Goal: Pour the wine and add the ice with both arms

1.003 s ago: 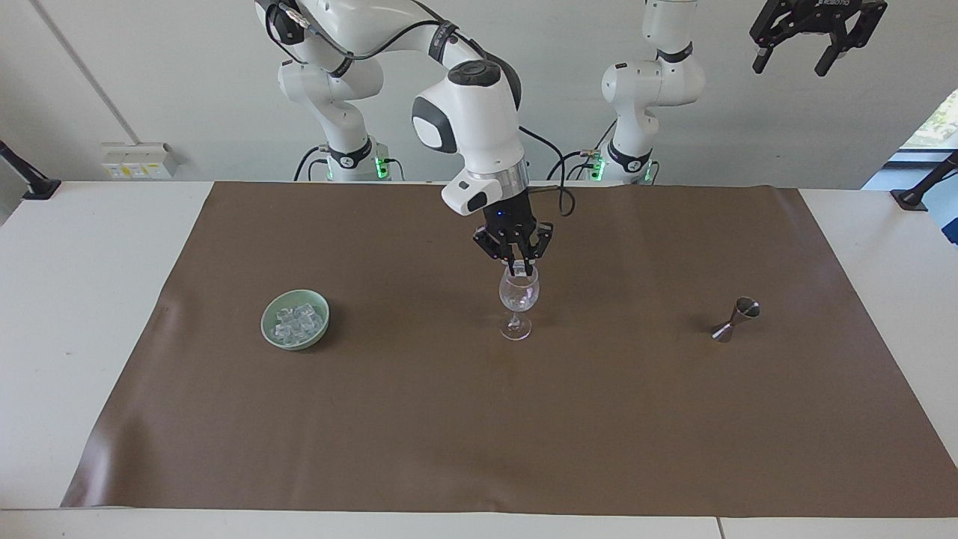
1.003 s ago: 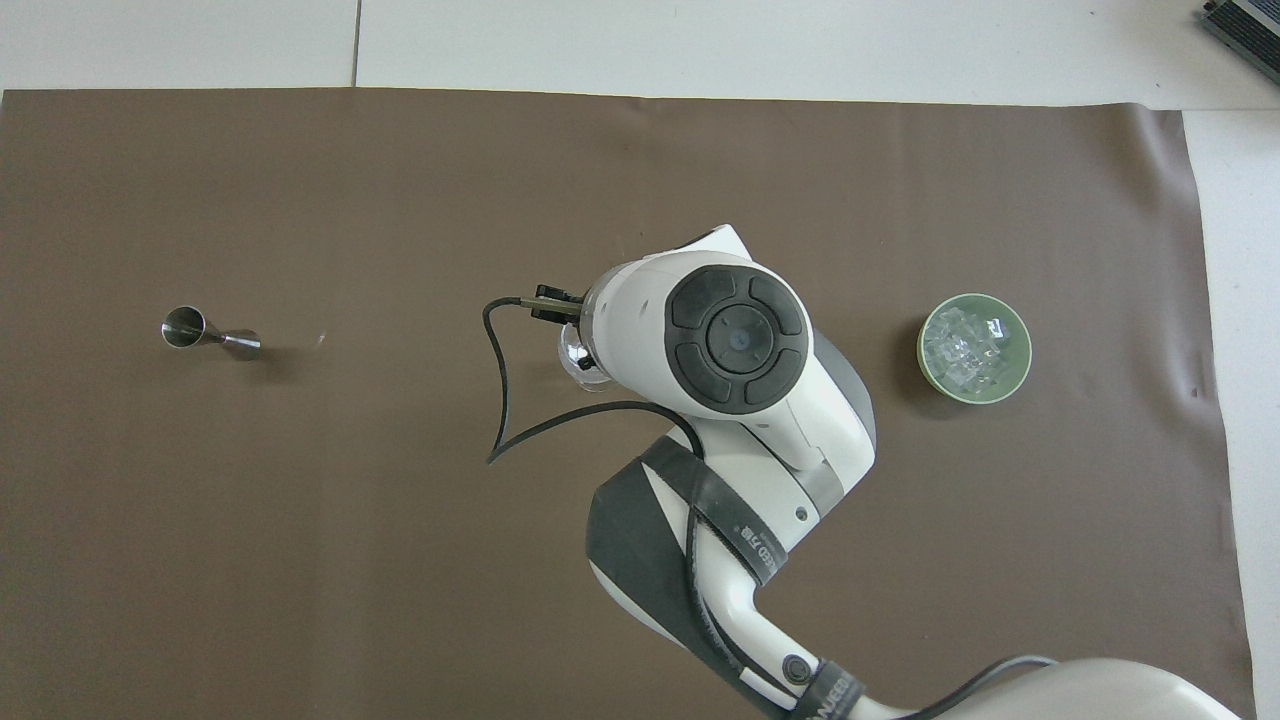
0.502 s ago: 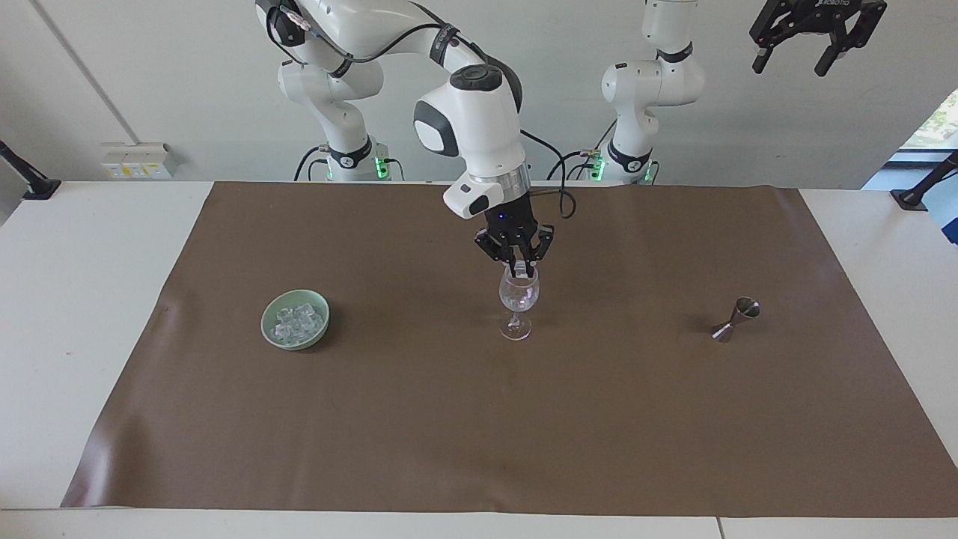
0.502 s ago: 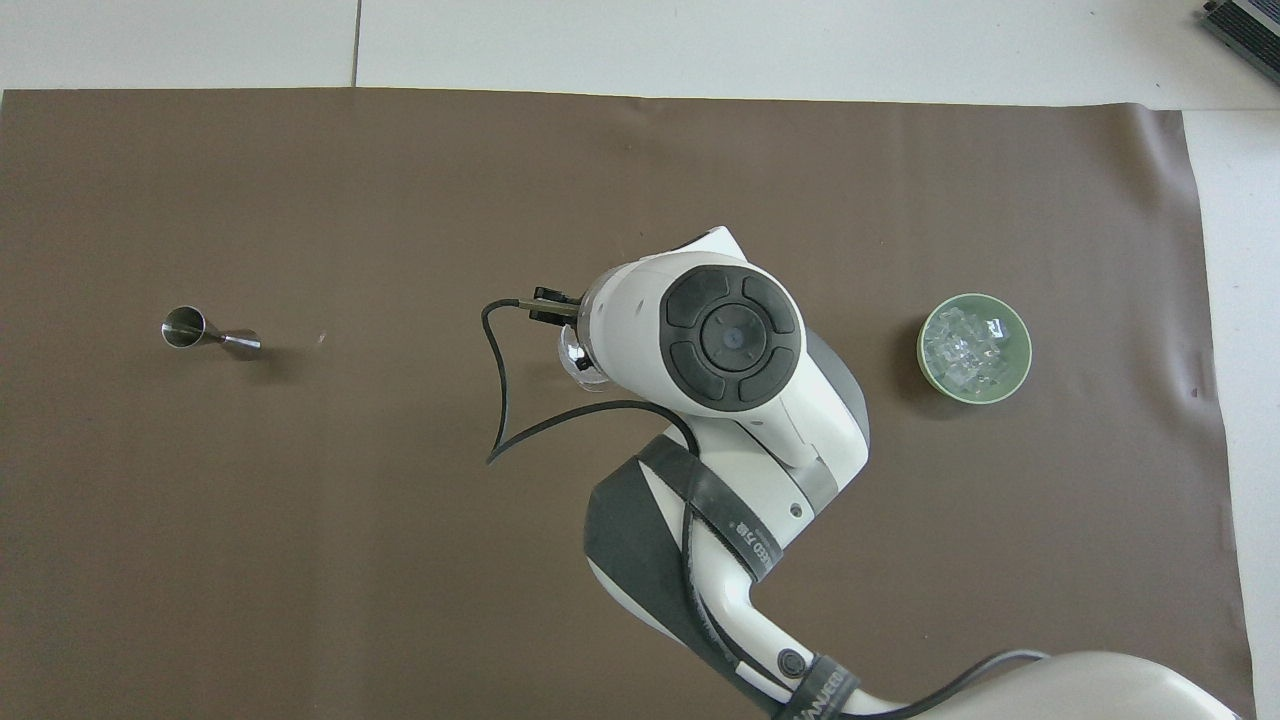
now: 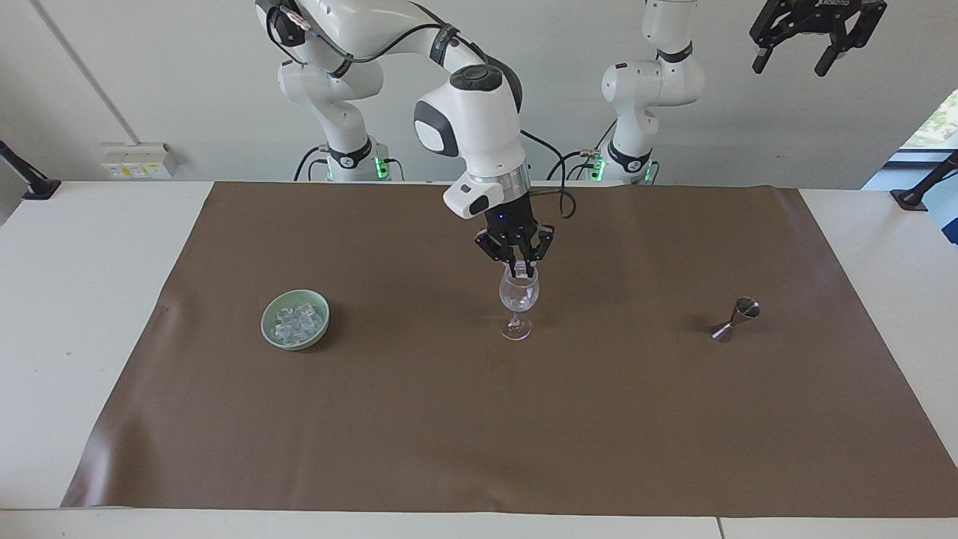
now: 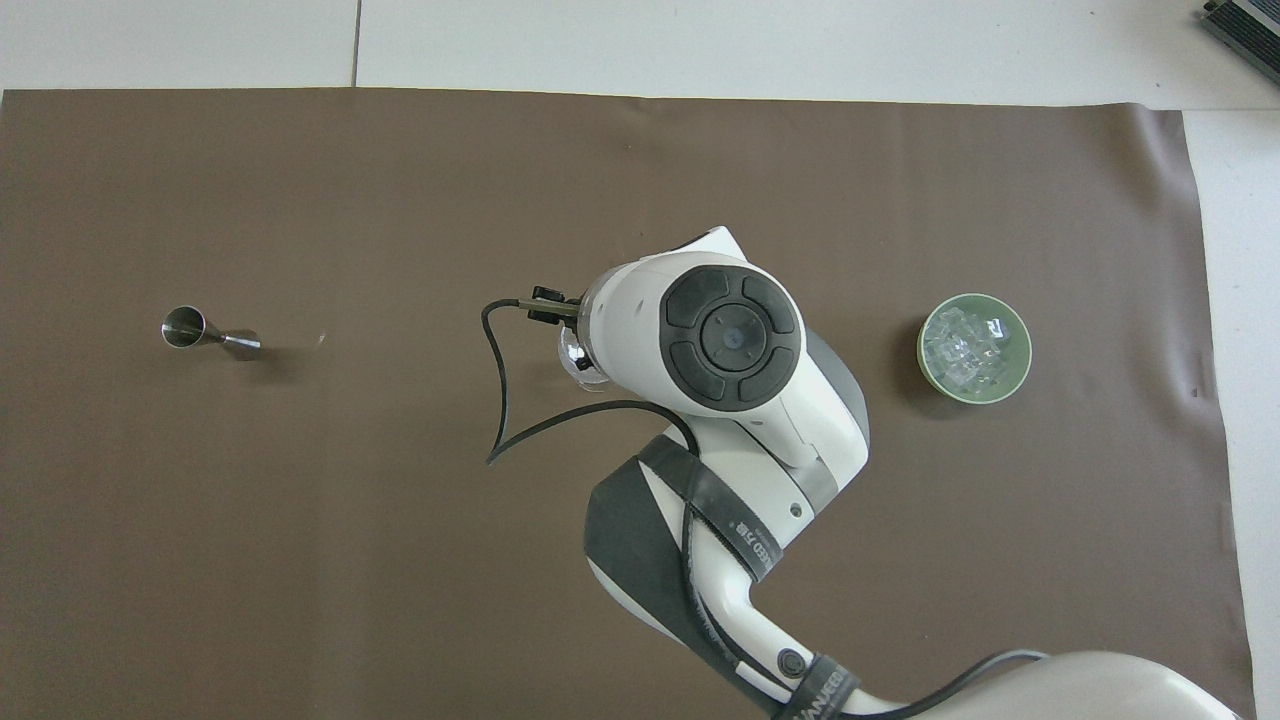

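We see a brown mat (image 5: 419, 419) covering most of a white table (image 5: 75, 299). A steel jigger (image 5: 736, 319) stands upright on the mat toward the left arm's end, open cup showing. A pale green bowl (image 5: 295, 320) sits upright on the mat toward the right arm's end, well apart from the jigger. On the wall by the right arm's end we note a white socket box (image 5: 138, 159). Black clamp mounts (image 5: 22, 176) stick out at both table ends. A dark device corner (image 6: 1245, 25) shows off the mat.
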Tool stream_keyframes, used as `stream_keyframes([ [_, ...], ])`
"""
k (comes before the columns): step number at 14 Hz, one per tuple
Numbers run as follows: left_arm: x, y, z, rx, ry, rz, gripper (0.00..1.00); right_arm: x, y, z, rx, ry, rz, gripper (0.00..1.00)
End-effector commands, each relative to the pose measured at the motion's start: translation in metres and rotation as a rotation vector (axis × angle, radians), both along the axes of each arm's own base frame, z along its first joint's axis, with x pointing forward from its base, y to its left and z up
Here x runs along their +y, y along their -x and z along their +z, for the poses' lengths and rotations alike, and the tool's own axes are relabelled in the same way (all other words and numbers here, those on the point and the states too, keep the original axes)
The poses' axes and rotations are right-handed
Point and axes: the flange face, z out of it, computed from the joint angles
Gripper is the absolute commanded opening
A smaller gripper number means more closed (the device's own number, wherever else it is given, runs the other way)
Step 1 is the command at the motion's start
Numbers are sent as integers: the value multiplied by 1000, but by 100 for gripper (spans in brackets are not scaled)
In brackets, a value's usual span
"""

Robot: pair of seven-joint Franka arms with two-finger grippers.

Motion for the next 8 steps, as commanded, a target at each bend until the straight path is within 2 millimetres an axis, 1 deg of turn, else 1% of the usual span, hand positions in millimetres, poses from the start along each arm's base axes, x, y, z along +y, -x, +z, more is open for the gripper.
stream_keyframes([
  [1, 3, 4, 1, 9, -17, -1, 100, 6, -3, 0, -19, -11, -19, 47],
  [3, 3, 4, 1, 9, -17, -1, 100, 6, -3, 0, -19, -11, -19, 50],
  [4, 3, 4, 1, 9, -17, -1, 100, 6, -4, 0, -21, -9, -18, 53],
  [5, 3, 4, 1, 9, -17, -1, 100, 6, -4, 0, -25, -5, -16, 58],
  [6, 2, 4, 1, 9, -17, -2, 100, 6, -4, -1, -25, -4, -16, 68],
  [7, 2, 4, 1, 9, -17, -2, 100, 6, -4, 0, -37, 7, -9, 88],
  [8, 2, 4, 1, 9, -17, -2, 100, 4, -6, 0, -52, 21, -6, 100],
])
